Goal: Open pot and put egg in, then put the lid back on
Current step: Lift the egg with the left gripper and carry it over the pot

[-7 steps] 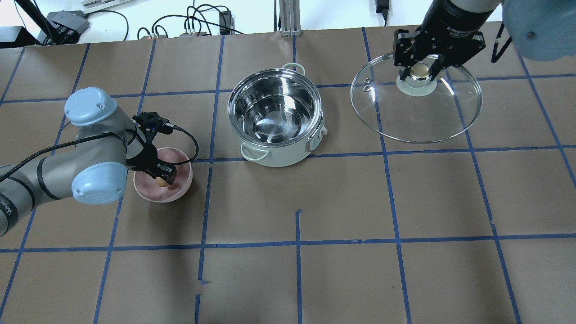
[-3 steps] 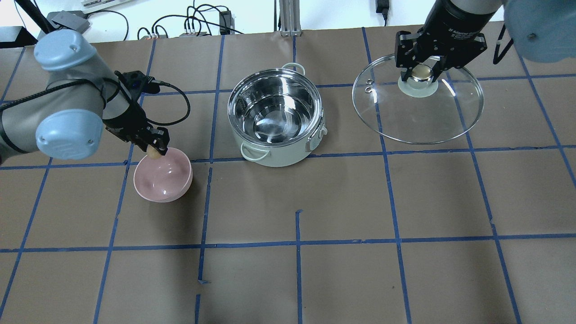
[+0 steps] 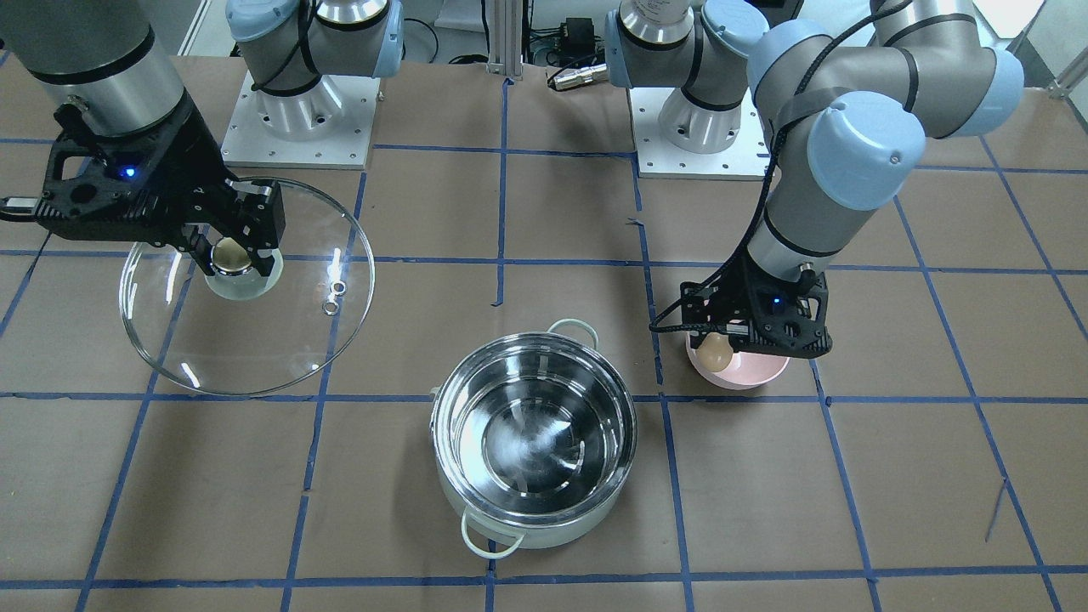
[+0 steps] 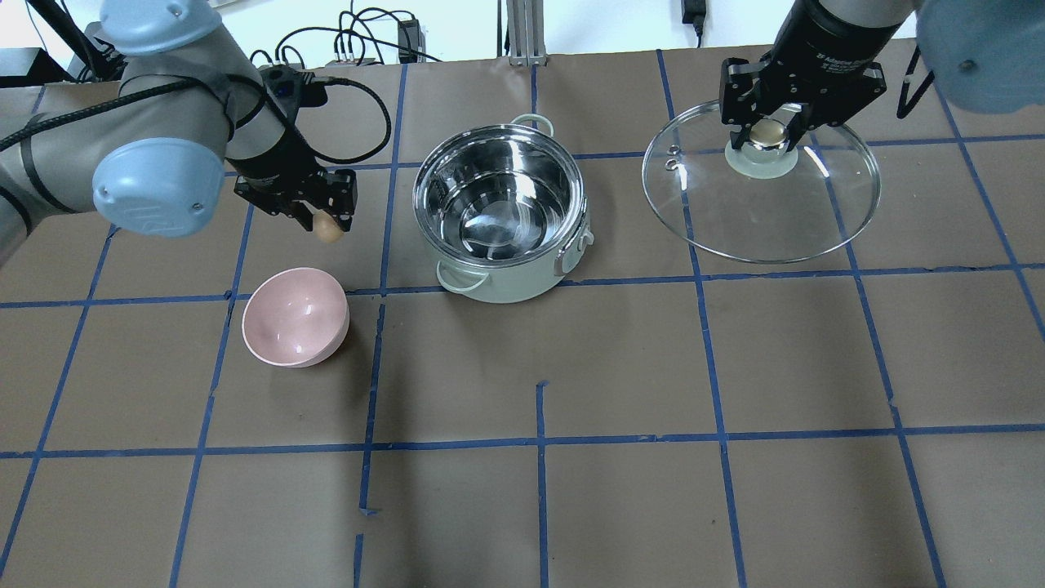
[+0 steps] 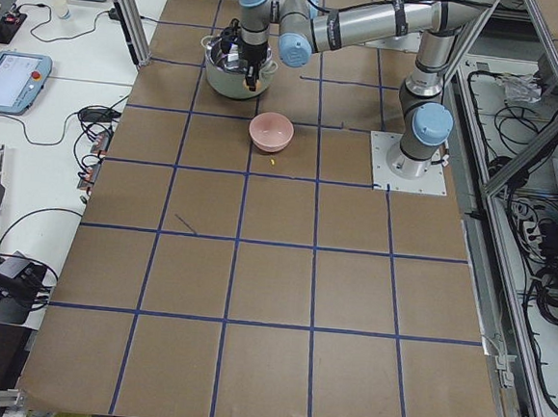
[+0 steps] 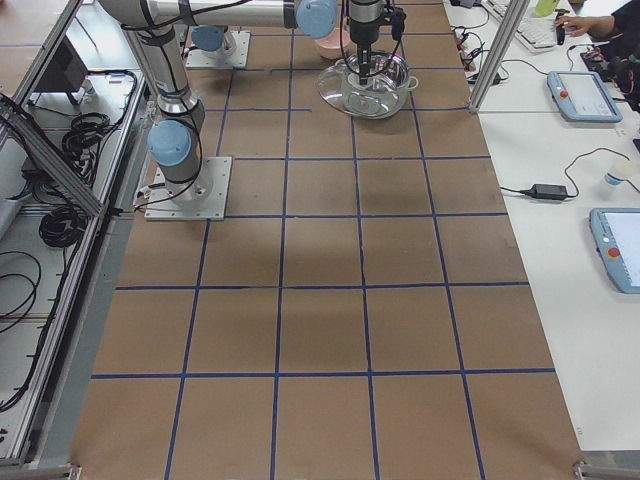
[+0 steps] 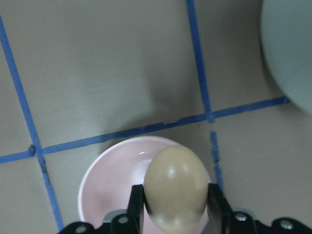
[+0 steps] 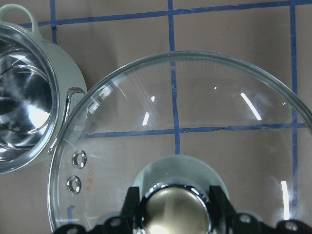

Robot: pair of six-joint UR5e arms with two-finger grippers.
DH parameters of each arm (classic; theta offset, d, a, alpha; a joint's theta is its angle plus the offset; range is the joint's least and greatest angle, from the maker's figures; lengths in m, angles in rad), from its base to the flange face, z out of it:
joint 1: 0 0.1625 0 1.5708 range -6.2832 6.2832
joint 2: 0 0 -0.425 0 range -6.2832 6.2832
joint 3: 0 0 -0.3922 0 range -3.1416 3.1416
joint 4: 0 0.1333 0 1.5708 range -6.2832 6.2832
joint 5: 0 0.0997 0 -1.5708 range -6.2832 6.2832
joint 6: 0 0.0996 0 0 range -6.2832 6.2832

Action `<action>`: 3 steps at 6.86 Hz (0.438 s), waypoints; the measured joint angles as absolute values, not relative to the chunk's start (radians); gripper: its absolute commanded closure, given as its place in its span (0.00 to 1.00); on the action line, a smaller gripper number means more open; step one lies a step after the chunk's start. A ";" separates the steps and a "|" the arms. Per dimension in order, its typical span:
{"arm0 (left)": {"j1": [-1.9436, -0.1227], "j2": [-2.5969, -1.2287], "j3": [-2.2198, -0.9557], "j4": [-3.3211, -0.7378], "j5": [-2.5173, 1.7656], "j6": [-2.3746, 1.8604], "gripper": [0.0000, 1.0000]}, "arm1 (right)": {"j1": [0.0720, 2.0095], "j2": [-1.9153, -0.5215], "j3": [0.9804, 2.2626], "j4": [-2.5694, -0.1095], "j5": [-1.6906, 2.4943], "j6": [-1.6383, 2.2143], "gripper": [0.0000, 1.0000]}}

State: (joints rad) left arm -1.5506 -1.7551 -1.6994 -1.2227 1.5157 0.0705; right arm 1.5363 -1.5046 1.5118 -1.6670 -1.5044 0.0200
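1 pot (image 4: pixel 508 287) | 1 egg (image 4: pixel 328 229) clamped in left gripper (image 4: pixel 326 222) | 1 lid (image 4: pixel 759 220) clamped in right gripper (image 4: pixel 766 134) | 1 bowl (image 4: pixel 287 323)

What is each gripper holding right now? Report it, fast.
Left gripper: shut on the egg.
Right gripper: shut on the lid, by its knob.

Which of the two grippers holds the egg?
The left gripper: it is shut on the egg, lifted clear of the table. The right gripper is shut on the lid instead.
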 measured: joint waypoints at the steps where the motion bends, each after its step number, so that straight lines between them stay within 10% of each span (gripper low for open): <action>1: -1.591 -1.770 -1.666 -1.216 1.501 -0.015 0.95 | 1.529 -1.505 1.512 -1.666 -1.503 0.014 0.90; 3: -1.679 -1.844 -1.591 -1.165 1.484 -0.152 0.95 | 1.517 -1.502 1.514 -1.666 -1.504 -0.029 0.90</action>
